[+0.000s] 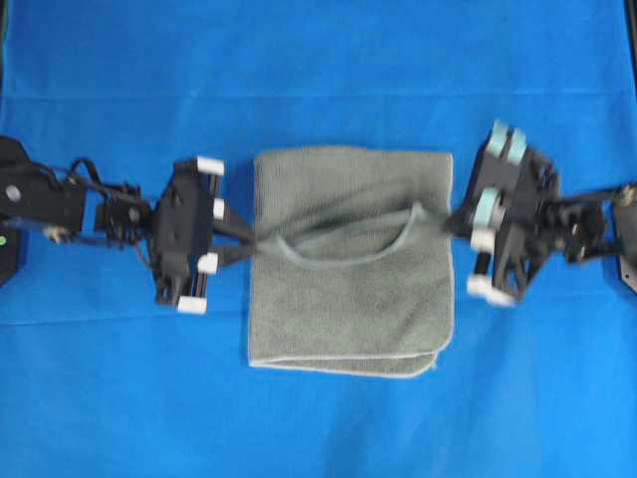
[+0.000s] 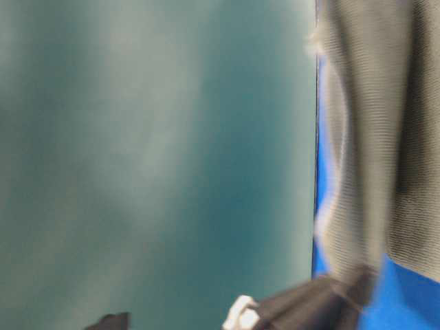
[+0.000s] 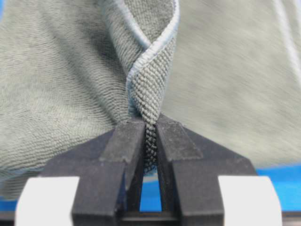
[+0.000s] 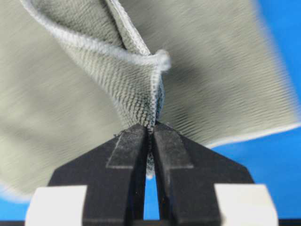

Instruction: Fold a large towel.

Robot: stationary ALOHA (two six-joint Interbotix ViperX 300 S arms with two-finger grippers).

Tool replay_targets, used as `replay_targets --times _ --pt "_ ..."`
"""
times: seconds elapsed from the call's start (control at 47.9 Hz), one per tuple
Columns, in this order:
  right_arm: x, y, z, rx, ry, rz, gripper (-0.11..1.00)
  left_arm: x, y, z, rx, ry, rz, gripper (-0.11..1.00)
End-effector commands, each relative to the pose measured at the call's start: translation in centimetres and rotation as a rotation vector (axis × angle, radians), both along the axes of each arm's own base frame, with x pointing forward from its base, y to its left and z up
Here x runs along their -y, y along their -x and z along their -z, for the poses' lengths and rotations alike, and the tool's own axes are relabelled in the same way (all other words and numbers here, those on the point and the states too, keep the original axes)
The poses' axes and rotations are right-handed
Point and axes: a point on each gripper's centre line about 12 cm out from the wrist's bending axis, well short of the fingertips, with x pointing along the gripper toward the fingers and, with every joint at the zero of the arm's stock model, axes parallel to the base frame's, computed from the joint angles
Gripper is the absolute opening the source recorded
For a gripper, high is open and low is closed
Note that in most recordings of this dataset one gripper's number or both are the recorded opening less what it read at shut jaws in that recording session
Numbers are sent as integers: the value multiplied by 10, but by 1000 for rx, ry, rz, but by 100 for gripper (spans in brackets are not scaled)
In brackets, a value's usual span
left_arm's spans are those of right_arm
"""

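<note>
The grey-green towel (image 1: 348,299) lies folded on the blue cloth in the middle of the overhead view, with a raised edge sagging in an arc across its centre. My left gripper (image 1: 251,239) is shut on that edge at the towel's left side. My right gripper (image 1: 446,221) is shut on the same edge at the right side. In the left wrist view a twisted pinch of towel (image 3: 149,89) rises from between my black fingers (image 3: 123,141). In the right wrist view a pale stitched corner of the towel (image 4: 141,89) stands pinched between the fingers (image 4: 171,146).
A blue cloth (image 1: 318,60) covers the whole table. The table-level view is mostly a blurred teal surface (image 2: 151,151), with hanging towel (image 2: 371,137) at its right and part of a dark arm (image 2: 309,306) at the bottom.
</note>
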Motion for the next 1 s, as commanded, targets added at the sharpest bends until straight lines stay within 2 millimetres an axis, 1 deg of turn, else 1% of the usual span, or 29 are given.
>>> replay_targets --times 0.0,0.125,0.188,0.293,0.355,0.481,0.648,0.69,0.752,0.794,0.878,0.898,0.94,0.982 --pt "-18 -1 6 -34 -42 -16 3 23 -1 7 -20 1 64 4" --pt "-41 -3 19 -85 -83 -45 3 47 -5 20 -31 21 111 4" --pt "-49 -5 23 -90 -98 -59 3 59 -7 26 -38 37 129 4" --pt "-60 -9 24 -72 -122 -88 3 70 -6 27 -47 65 133 4" --pt "-64 -12 23 -48 -141 -103 3 71 -5 28 -53 78 128 4" --pt "-66 -14 23 -22 -161 -113 3 72 -4 29 -64 86 121 4" --pt "-65 -15 22 -18 -162 -107 4 71 -12 26 -50 89 113 4" --pt "-65 -16 23 -19 -163 -107 4 71 -13 24 -45 90 113 9" --pt "-67 -20 21 -9 -167 -111 5 72 -15 23 -39 84 119 23" --pt "-68 -22 21 -9 -165 -115 15 72 -16 22 -36 82 122 38" --pt "-74 -28 19 -5 -159 -132 43 71 -15 20 -31 80 123 65" --pt "-75 -29 19 -3 -157 -137 50 71 -15 20 -31 80 123 70" --pt "-77 -31 17 1 -156 -142 60 71 -14 18 -31 81 123 72" --pt "-79 -33 15 4 -155 -147 67 70 -12 17 -34 80 123 70"
